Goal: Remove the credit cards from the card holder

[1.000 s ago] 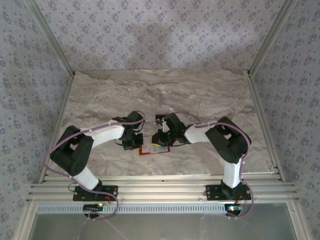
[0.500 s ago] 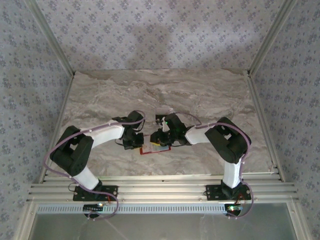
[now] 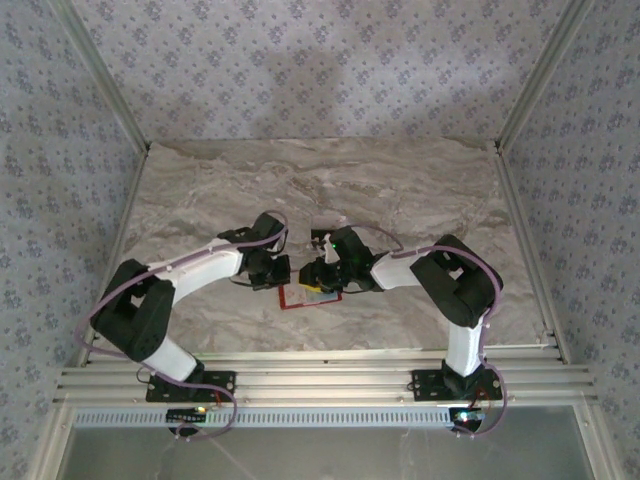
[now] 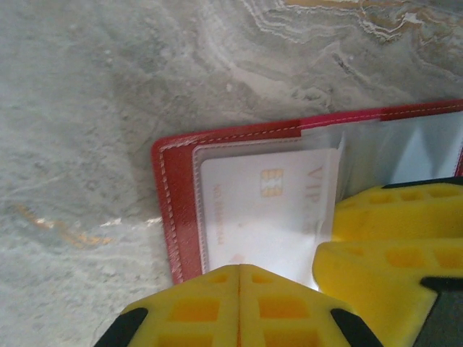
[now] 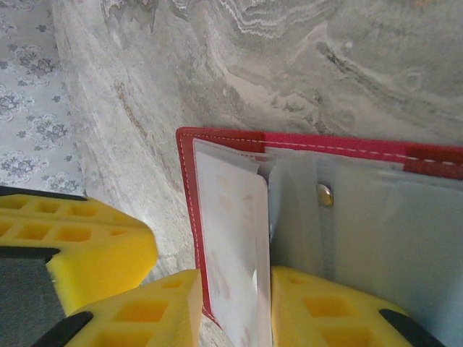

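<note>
The red card holder (image 3: 300, 301) lies open on the marble table between both grippers. Its red stitched border (image 4: 177, 210) frames a clear pocket holding a white credit card (image 4: 268, 210) with a gold chip and "VIP" lettering. My left gripper (image 4: 239, 271) is shut with nothing between its pads, its tip at the card's near edge. My right gripper (image 5: 233, 289) is open, its fingers standing either side of the card (image 5: 228, 238) and the holder's end (image 5: 187, 188). In the top view the left gripper (image 3: 275, 275) and right gripper (image 3: 315, 278) nearly touch.
A metal snap stud (image 5: 325, 194) sits on the holder's clear inner leaf. The right gripper's yellow fingers (image 4: 391, 231) crowd the left wrist view. Bare marble table (image 3: 400, 190) stretches far and to both sides; patterned walls and metal rails enclose it.
The right gripper's jaws have spread apart from nearly shut. The left arm has shifted slightly farther up the table. The card holder has stayed in place.
</note>
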`<action>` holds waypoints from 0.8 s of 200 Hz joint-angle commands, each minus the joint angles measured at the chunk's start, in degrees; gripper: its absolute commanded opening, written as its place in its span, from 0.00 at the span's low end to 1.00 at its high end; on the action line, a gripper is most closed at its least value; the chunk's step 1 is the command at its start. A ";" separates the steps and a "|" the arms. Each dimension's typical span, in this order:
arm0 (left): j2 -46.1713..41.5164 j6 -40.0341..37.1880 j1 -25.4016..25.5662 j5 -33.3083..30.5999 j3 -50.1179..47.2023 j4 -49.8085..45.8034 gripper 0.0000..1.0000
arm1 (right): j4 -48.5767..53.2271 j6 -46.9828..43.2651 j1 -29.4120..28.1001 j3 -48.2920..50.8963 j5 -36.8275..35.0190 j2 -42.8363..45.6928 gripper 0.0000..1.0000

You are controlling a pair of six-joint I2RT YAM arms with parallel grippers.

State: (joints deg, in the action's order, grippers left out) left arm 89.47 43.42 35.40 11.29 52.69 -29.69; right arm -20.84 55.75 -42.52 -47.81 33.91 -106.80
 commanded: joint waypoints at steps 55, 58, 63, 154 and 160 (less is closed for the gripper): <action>3.88 1.48 -1.21 1.99 -3.55 2.61 0.06 | 1.17 0.26 0.03 0.29 0.91 0.55 0.32; 3.87 1.32 -1.21 1.79 -3.55 2.37 0.06 | 1.13 0.31 0.02 0.22 0.96 0.54 0.32; 3.93 1.18 -1.20 1.62 -3.78 2.19 0.06 | 1.14 0.32 -0.06 0.20 0.98 0.54 0.32; 4.61 0.18 -1.14 2.16 -4.00 2.37 0.06 | -0.60 -0.19 -1.50 -1.67 5.68 -0.18 0.37; 4.51 0.17 -1.18 2.16 -4.06 2.40 0.06 | -0.53 -0.18 -1.60 -1.77 5.73 -0.25 0.37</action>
State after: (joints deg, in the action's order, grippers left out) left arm 92.71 44.40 34.44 13.96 49.76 -26.24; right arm -21.98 56.12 -43.33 -47.97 37.04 -106.83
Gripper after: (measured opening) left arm 0.063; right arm 0.373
